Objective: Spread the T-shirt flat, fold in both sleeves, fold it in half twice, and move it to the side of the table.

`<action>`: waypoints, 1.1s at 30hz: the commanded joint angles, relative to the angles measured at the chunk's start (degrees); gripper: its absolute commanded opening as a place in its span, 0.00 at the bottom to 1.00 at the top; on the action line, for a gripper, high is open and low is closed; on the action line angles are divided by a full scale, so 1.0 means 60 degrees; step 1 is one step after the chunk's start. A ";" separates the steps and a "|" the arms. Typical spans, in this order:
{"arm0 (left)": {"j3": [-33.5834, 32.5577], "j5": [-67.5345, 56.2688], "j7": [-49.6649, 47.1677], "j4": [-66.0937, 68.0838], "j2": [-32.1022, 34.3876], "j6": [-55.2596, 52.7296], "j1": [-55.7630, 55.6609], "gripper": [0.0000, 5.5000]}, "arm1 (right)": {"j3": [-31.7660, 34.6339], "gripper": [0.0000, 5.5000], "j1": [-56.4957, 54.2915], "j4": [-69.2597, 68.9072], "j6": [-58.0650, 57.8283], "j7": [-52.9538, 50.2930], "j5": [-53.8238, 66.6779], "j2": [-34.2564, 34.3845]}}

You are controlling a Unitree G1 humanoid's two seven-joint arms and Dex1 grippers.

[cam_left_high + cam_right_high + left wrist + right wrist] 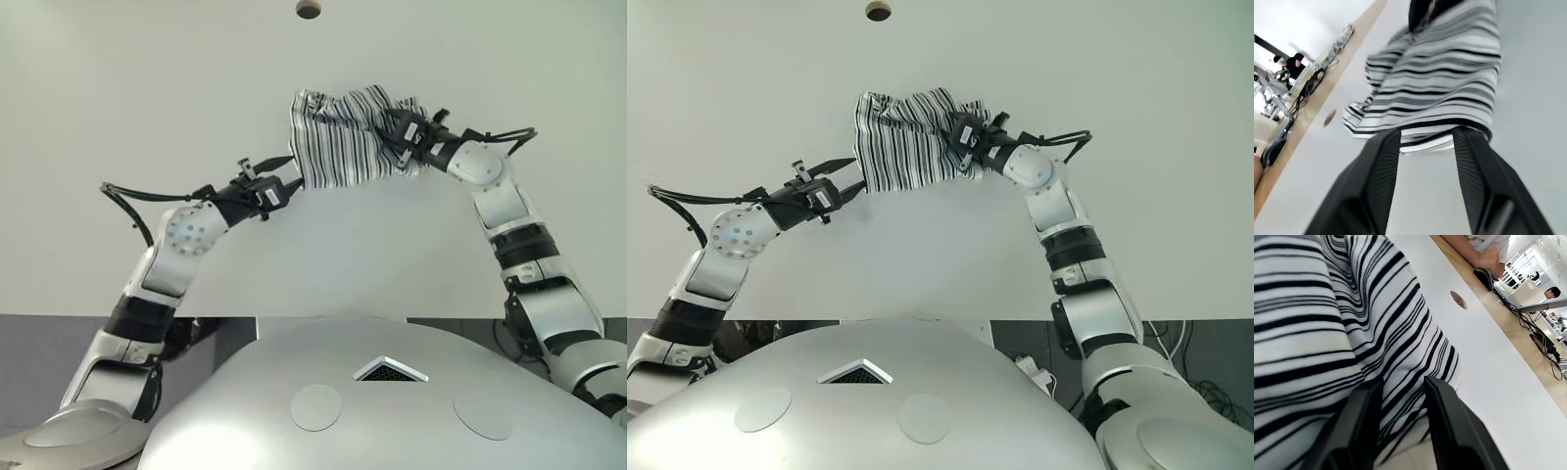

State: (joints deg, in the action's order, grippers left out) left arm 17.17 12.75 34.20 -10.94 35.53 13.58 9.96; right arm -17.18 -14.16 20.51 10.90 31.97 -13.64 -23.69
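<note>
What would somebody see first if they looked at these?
A black-and-white striped T-shirt lies bunched up on the white table, on the part far from the robot. The arms flank it: the left gripper is open at its near left corner, and the right gripper is on its right side.

Soft cloth T-shirt (343, 137), smooth matt table (147, 98), ribbed black plastic fingers (1383, 176)
</note>
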 commanded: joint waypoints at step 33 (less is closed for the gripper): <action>0.2449 0.6149 -0.3786 0.4264 -0.1084 0.1871 -0.3398 0.35 | -0.0420 0.29 -0.2621 0.2402 -0.0261 0.0107 -0.0175 0.0952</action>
State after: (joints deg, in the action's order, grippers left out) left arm 29.79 47.09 10.53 11.26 27.45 24.87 -10.47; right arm -18.88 -26.98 31.67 8.47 32.90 -13.76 -18.92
